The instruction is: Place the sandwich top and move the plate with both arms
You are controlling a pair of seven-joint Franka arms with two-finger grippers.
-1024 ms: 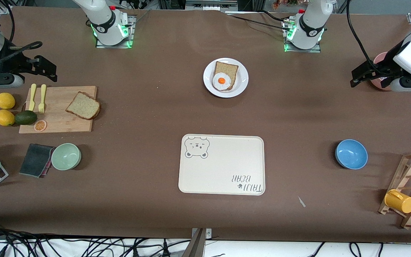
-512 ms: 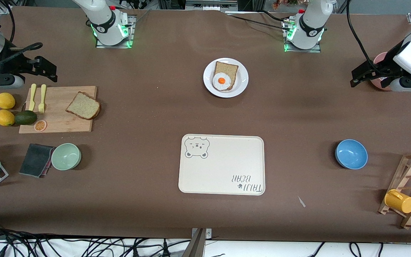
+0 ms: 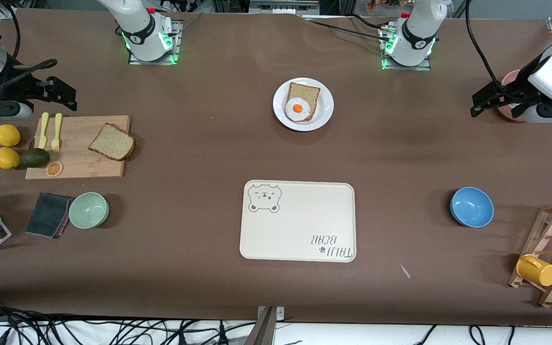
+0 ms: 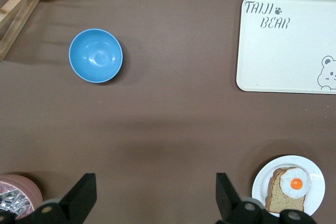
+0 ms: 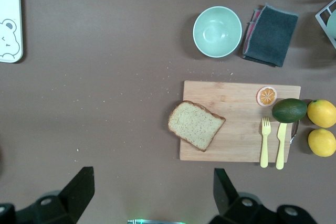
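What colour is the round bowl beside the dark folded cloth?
Pale mint green bowl, clearest in the right wrist view.

The only writing I can make out is on the cream tray (image 3: 298, 221): "TAIJI BEAR" with a little paw print, printed in one corner, and a bear's face drawn in the corner diagonally across. From the front camera the words read upside down.

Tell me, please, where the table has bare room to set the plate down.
The tray is bare, as is the table between it and the plate, and between tray and blue bowl. It is crowded around the cutting board, with sandwich top, fruit, green bowl.
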